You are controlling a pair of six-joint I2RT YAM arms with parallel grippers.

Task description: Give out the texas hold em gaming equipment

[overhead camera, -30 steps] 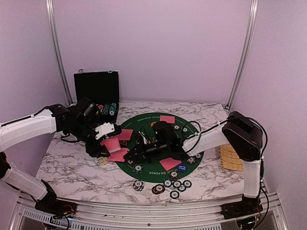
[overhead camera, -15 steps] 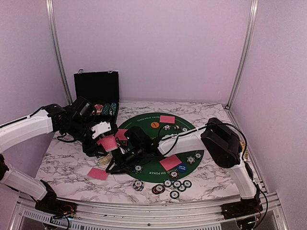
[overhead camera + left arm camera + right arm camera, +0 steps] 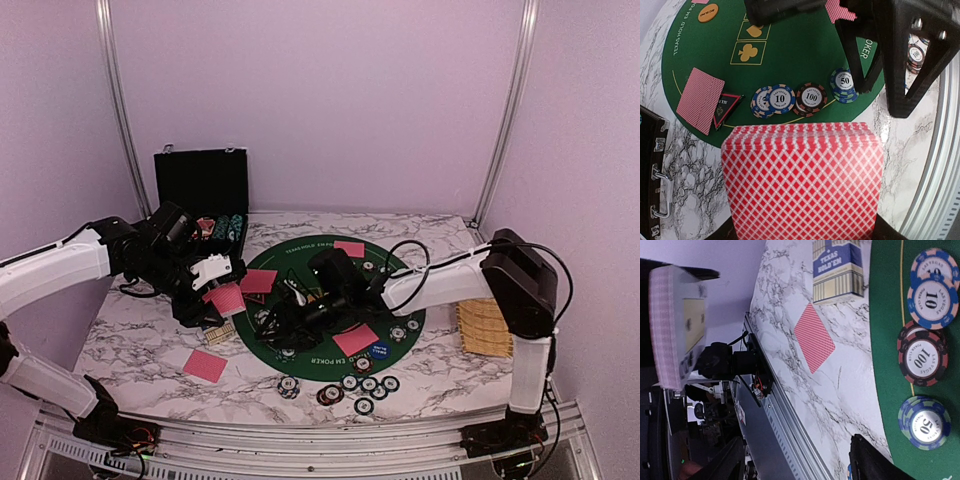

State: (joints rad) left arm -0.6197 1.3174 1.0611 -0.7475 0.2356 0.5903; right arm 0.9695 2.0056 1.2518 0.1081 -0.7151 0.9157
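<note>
My left gripper (image 3: 215,305) is shut on a deck of red-backed playing cards (image 3: 802,180) and holds it above the left edge of the green mat (image 3: 300,258). My right gripper (image 3: 268,324) is open and empty, low over the mat's left front; its dark fingers (image 3: 871,460) frame bare marble in the right wrist view. One card (image 3: 205,365) lies face down alone on the marble at the front left, also in the right wrist view (image 3: 814,338). Chip stacks marked 10 (image 3: 778,99), 100 (image 3: 811,97) and 50 (image 3: 845,82) sit along the mat edge.
More cards lie on the mat (image 3: 349,248) (image 3: 355,340). A card box (image 3: 836,270) lies on the marble. An orange button (image 3: 708,12) and a triangular marker (image 3: 726,106) sit on the mat. Several chips (image 3: 350,388) line the front. The black case (image 3: 202,190) is at the back left and the wicker basket (image 3: 483,328) at the right.
My right gripper carried a card out to the front left, opened and left it on the marble, then drew back over the mat. The left arm has held still with the deck.
</note>
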